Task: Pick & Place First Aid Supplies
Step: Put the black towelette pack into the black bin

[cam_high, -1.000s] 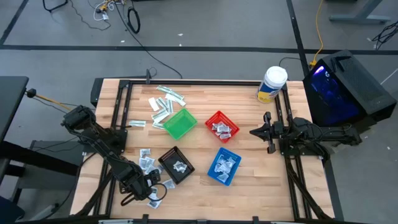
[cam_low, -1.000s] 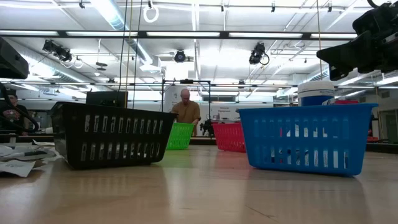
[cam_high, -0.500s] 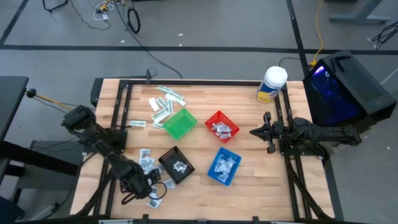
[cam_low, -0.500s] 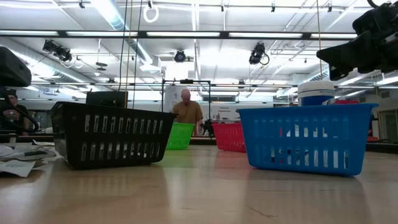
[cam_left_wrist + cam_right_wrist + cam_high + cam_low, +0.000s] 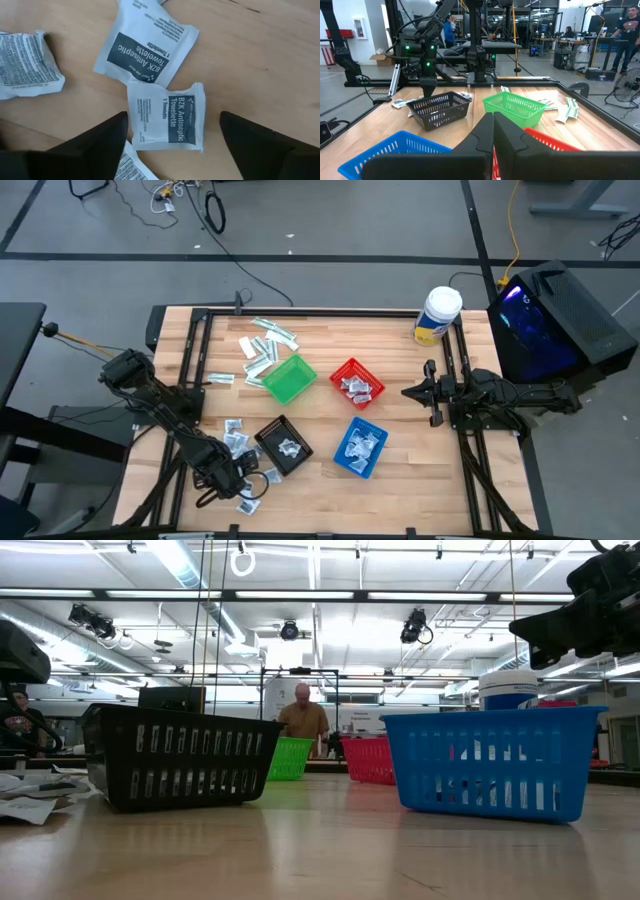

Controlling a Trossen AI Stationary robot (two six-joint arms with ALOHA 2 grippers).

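Two arms share the table, but only the left one is at work: the left gripper (image 5: 232,478) hangs low over the loose packets at about seven o'clock on the table, just beside the black basket (image 5: 283,446). In the left wrist view its dark fingers (image 5: 95,142) stand wide apart, one on each side of a square white-and-blue antiseptic towelette sachet (image 5: 167,116) that lies flat on the wood; nothing is gripped yet. A second sachet (image 5: 146,44) touches that one at its far edge, and a third packet (image 5: 27,65) lies apart from them. More supplies, the long pale strips (image 5: 263,344), lie scattered near eleven o'clock by the green basket (image 5: 288,378), while the red basket (image 5: 357,384) and blue basket (image 5: 360,447) already hold some packets. The right gripper (image 5: 431,391) waits at three o'clock, off the work, with its fingers pressed together and empty. The step in hand appears to be the pick of the framed sachet. The next move probably calls for a short descent until the fingertips meet the tabletop, then a squeeze that buckles the flat packet upward, taking care not to drag the neighbouring sachet along.
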